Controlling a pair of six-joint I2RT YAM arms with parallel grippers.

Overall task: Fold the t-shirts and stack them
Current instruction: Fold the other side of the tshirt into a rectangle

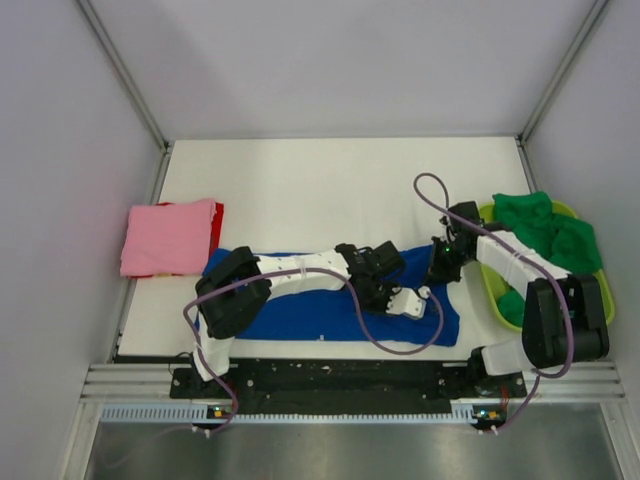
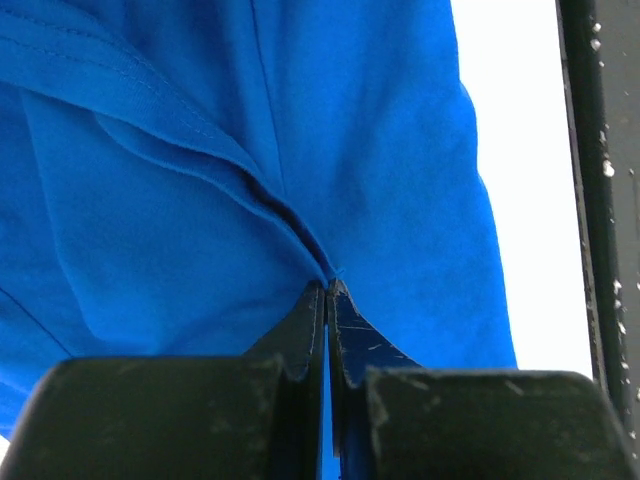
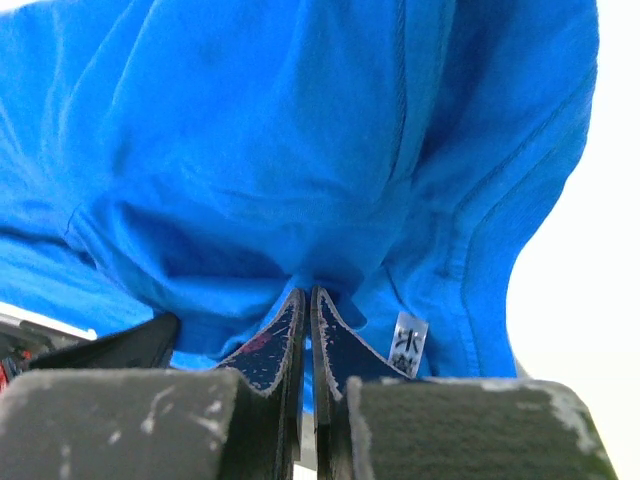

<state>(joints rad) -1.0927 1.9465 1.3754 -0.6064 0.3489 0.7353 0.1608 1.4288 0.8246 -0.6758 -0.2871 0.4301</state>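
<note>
Surface: we look down on a white table boxed in by pale walls, with a metal rail along its near edge.
Blue t-shirt: we find the blue t-shirt stretched lengthwise over the near strip of the table, just beyond the rail and partly under the left arm.
Left gripper: the left gripper reaches across to the shirt's right end. Its wrist view shows us the jaws clenched on a fold of the blue cloth.
Right gripper: the right gripper sits just beyond the left one, pinching the same shirt. We see cloth bunched at its closed tips and a white label just beside them.
Pink t-shirt: the pink t-shirt lies folded farther back at the left edge, on top of a red cloth.
Green t-shirts: the green t-shirts are heaped in a lime basket at the right edge.
</note>
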